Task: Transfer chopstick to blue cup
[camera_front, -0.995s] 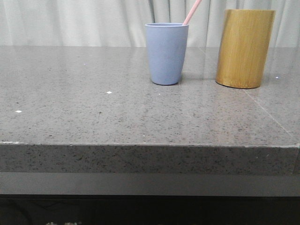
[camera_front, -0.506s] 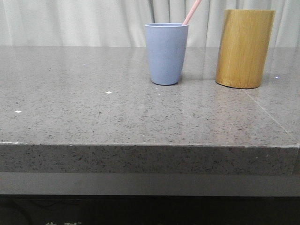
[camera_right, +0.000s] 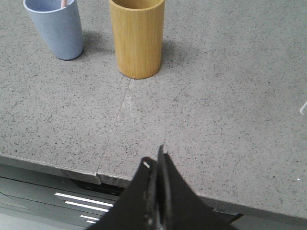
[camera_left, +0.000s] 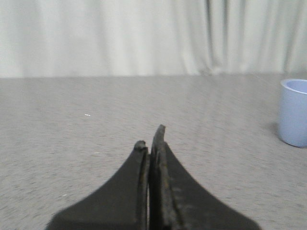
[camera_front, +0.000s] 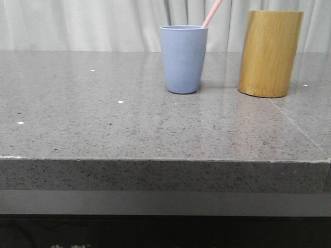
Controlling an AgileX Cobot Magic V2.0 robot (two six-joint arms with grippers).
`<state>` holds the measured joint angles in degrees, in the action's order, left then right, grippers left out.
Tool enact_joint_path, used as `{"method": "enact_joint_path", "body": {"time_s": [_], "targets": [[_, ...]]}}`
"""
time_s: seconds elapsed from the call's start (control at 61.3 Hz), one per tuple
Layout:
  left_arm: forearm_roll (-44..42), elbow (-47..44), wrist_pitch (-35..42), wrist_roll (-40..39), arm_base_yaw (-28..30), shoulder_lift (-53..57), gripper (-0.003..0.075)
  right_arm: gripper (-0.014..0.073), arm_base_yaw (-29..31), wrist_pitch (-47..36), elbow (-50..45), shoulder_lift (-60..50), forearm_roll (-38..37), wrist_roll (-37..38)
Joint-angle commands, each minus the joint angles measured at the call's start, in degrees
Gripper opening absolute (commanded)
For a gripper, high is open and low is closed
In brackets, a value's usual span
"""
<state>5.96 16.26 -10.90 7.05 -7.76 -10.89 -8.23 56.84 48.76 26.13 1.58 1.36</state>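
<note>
The right gripper [camera_right: 154, 160] hangs above the near edge of the table [camera_front: 155, 134], well apart from the blue cup [camera_front: 183, 58] and nearer to the camera than it. Its jaws are pressed together and hold nothing. The left gripper [camera_left: 151, 139] is low over the table, also well apart from the blue cup, with its jaws closed against each other and empty.

Farther back, the blue cup stands upright on the grey stone surface. The chopstick [camera_front: 212, 13] is inside this cup; it leans over the rim toward the bamboo holder [camera_front: 270, 52], and its upper end goes out of the front view. The bamboo holder stands upright near the blue cup, not touching it. Behind both hangs a pale curtain [camera_front: 83, 23].
</note>
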Motion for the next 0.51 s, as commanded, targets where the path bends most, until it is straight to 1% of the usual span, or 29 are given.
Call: {"method": "enact_joint_path", "body": {"time_s": [0.0, 0.049, 0.147, 0.261, 0.326, 0.489], "targets": [[0.7, -6.1, 10.9, 0.0, 2.3, 5.2, -0.0019, -0.0068, 0.3, -3.7, 1.3, 0.4, -0.6, -0.1], [1.7, -9.9, 12.1, 0.0, 2.8, 8.2, -0.0019, -0.0068, 0.3, -3.7, 1.3, 0.4, -0.6, -0.1], [4.2, -14.0, 12.1, 0.0, 3.1, 12.8, -0.0019, -0.0068, 0.3, -3.7, 1.3, 0.4, -0.6, -0.1], [6.8, -16.9, 13.9, -0.1, 3.1, 12.5, -0.0019, -0.0068, 0.3, -3.5, 1.3, 0.5, -0.6, -0.1], [7.4, -17.1, 13.2, -0.1, 3.1, 12.4, -0.0019, -0.0068, 0.3, -3.5, 1.3, 0.5, -0.6, -0.1], [7.5, -17.1, 14.3, -0.1, 3.1, 12.4, -0.0019, -0.0068, 0.3, -3.5, 1.3, 0.5, -0.6, -0.1]]}}
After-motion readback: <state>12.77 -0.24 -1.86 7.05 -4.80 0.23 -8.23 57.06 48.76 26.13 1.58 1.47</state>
